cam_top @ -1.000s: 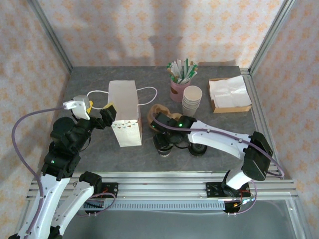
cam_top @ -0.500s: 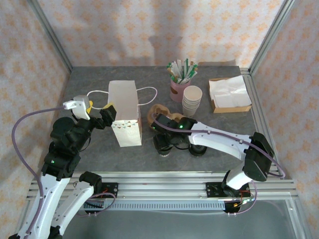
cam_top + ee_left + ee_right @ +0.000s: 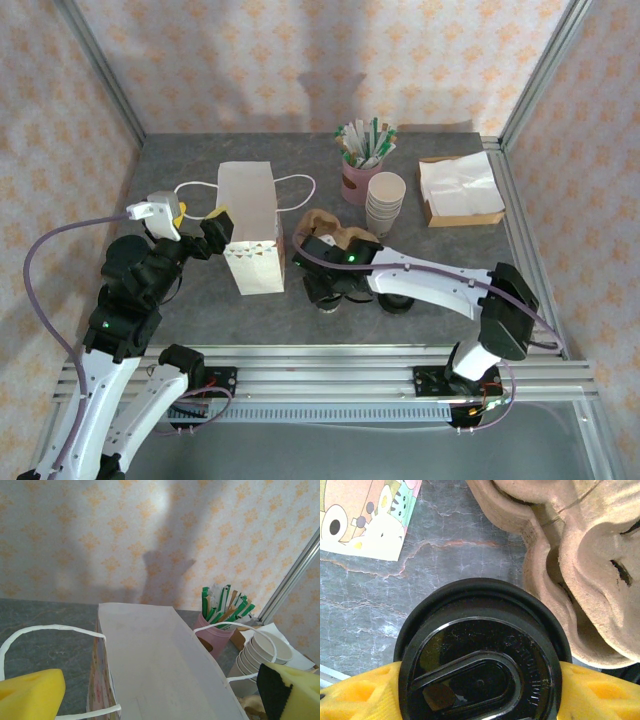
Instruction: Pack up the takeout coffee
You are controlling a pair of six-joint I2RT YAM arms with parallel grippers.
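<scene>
The takeout coffee (image 3: 480, 645), seen from above as a round black lid, stands on the grey table. My right gripper (image 3: 480, 692) is shut on it, a yellow pad (image 3: 360, 695) pressing each side of the lid. From above, the right gripper (image 3: 326, 283) covers most of the coffee (image 3: 322, 298), just right of the white paper bag (image 3: 250, 215). That bag (image 3: 150, 650) has a cartoon print on its near face and a string handle on each side. My left gripper (image 3: 213, 237) is open at the bag's left side.
A brown pulp cup carrier (image 3: 325, 222) lies just behind the coffee. A separate black lid (image 3: 397, 298) sits to its right. Behind are a stack of white cups (image 3: 385, 200), a pink holder of sachets (image 3: 360, 165) and a tray of napkins (image 3: 460, 190).
The right gripper has come down a little over the coffee. The left arm and the bag have not moved.
</scene>
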